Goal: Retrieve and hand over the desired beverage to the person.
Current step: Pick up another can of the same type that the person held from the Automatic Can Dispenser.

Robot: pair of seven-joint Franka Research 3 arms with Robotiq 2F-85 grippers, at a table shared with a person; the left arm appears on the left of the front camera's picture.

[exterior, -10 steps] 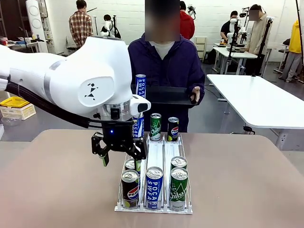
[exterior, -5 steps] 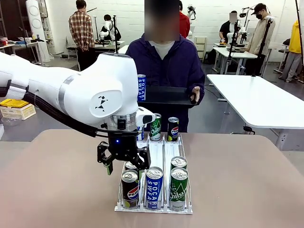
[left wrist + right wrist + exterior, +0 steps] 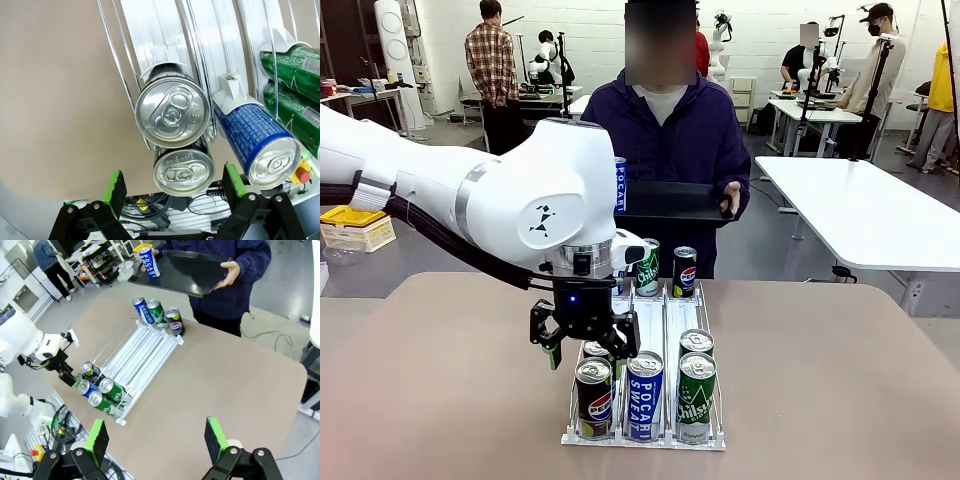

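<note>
I see my left gripper spread wide above the left lane's cans in the rack; right gripper released, high over the table; beyond, the person holds a tray bearing a blue can.

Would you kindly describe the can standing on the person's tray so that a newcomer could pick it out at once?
Look across the table to the person in the dark hooded sweatshirt, who holds a black tray. At one corner of it stands a blue can with white Pocari lettering. It alone stands on the tray; every other can sits in or just behind the wire rack.
</note>
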